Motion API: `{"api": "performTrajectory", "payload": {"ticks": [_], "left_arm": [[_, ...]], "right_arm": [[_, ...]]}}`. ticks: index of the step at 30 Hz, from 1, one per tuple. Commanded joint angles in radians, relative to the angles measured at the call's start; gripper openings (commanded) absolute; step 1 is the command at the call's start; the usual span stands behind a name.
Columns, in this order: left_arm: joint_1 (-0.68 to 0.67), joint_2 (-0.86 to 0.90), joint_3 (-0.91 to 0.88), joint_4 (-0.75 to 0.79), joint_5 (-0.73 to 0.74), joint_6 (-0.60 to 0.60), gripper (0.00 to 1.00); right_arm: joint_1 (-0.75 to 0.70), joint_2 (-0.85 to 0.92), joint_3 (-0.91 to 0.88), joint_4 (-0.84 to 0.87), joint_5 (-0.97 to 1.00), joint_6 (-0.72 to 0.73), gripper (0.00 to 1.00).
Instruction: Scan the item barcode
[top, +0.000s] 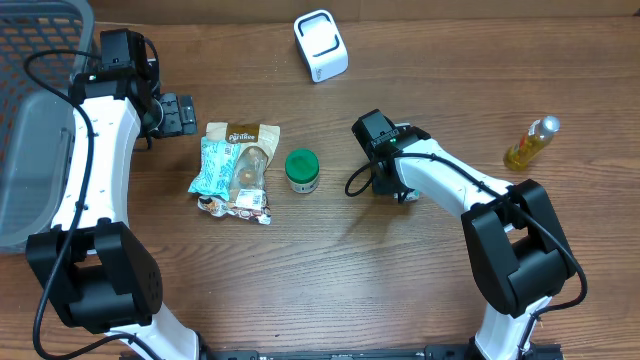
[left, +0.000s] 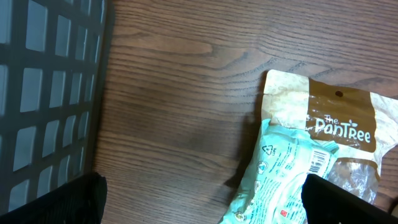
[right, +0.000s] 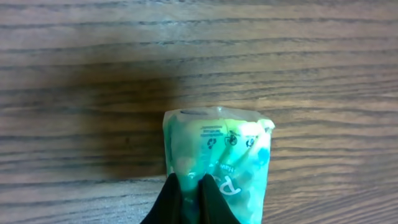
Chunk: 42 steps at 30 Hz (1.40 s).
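Judging by the table (top: 300, 290), scanning lies ahead: the white scanner (top: 320, 45) stands well apart at the far edge, the green pouch (right: 217, 143) is pinched in the tightly closed right gripper (right: 189, 190), and the left gripper (top: 178, 113) gapes empty.

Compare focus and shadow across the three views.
Overhead: sharp, evenly lit. Left wrist: PanTree bag print crisp, fingers blurred dark in the lower corners. Right wrist: green packet out of focus, broad shadow on the table to its upper left.
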Motion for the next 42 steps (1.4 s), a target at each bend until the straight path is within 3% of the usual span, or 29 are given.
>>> {"api": "performTrajectory", "payload": {"ticks": [1,6,12,15,19,25,31,40,42], "left_arm": [[-0.007,-0.019,0.018,0.0,0.005,0.019,1.0],[-0.007,-0.019,0.018,0.0,0.005,0.019,1.0],[-0.007,-0.019,0.018,0.0,0.005,0.019,1.0],[-0.007,-0.019,0.018,0.0,0.005,0.019,0.99],[-0.007,-0.019,0.018,0.0,0.005,0.019,1.0],[-0.007,-0.019,0.018,0.0,0.005,0.019,1.0],[-0.007,-0.019,0.018,0.0,0.005,0.019,1.0],[-0.007,-0.019,0.018,0.0,0.005,0.019,1.0],[-0.007,-0.019,0.018,0.0,0.005,0.019,0.99]], "right_arm": [[-0.004,-0.021,0.043,-0.038,-0.093,0.005,0.04],[-0.037,-0.115,0.091,-0.053,-0.289,0.0,0.04],[-0.144,-0.164,0.087,-0.031,-0.691,-0.008,0.04],[-0.198,-0.164,0.042,0.056,-0.949,-0.033,0.04],[-0.258,-0.164,-0.06,0.221,-1.123,-0.021,0.04],[-0.312,-0.164,-0.212,0.435,-1.164,0.037,0.04],[-0.337,-0.163,-0.388,0.754,-1.173,0.144,0.04],[-0.34,-0.163,-0.436,0.789,-1.052,0.165,0.04],[-0.34,-0.163,-0.436,0.789,-1.052,0.163,0.08]]}}
